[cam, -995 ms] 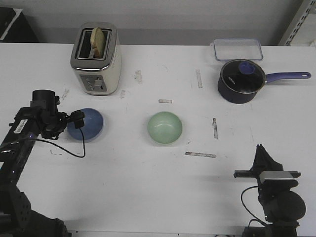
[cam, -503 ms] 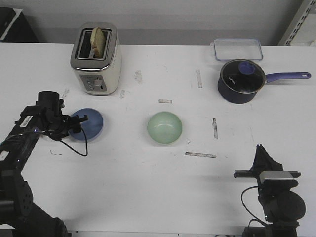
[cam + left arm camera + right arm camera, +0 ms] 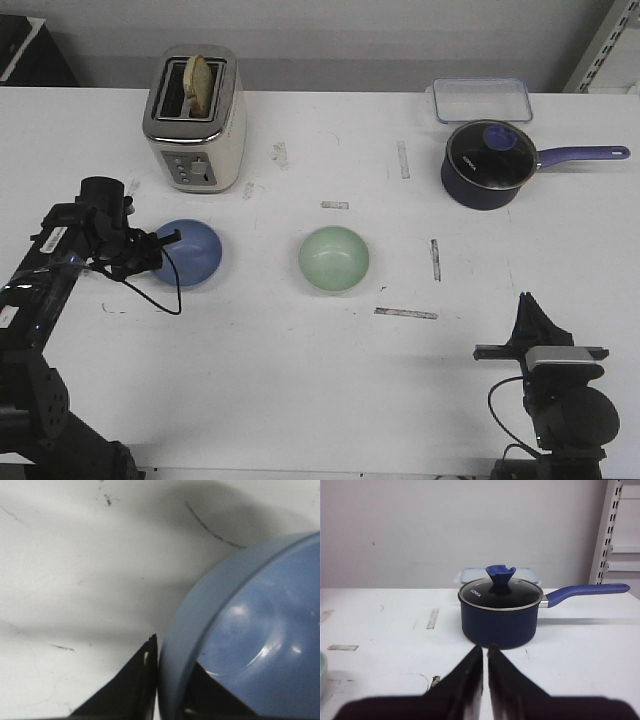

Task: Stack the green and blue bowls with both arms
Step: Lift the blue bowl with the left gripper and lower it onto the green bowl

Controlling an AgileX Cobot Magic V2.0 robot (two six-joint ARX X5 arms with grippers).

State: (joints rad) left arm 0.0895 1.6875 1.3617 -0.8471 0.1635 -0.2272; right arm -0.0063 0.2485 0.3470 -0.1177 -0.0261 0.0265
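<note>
The blue bowl [image 3: 188,252] sits left of centre on the white table. My left gripper [image 3: 160,243] is shut on its left rim. In the left wrist view one finger presses the outside of the rim and the other lies inside the blue bowl [image 3: 250,645], with my left gripper [image 3: 170,675] pinching the wall. The bowl looks tilted up a little. The green bowl [image 3: 334,258] rests upright at the table's centre, apart from both arms. My right gripper [image 3: 528,318] is shut and empty near the front right edge; in the right wrist view the right gripper [image 3: 485,652] points toward the saucepan.
A cream toaster [image 3: 194,118] with toast stands behind the blue bowl. A dark navy saucepan [image 3: 490,165] with glass lid and a clear lidded container [image 3: 481,99] are at the back right; the saucepan also shows in the right wrist view [image 3: 500,612]. Tape marks [image 3: 405,313] dot the table.
My left gripper has closed on the blue bowl's left rim and shifted it slightly right and toward the front. The right arm and green bowl have not moved.
</note>
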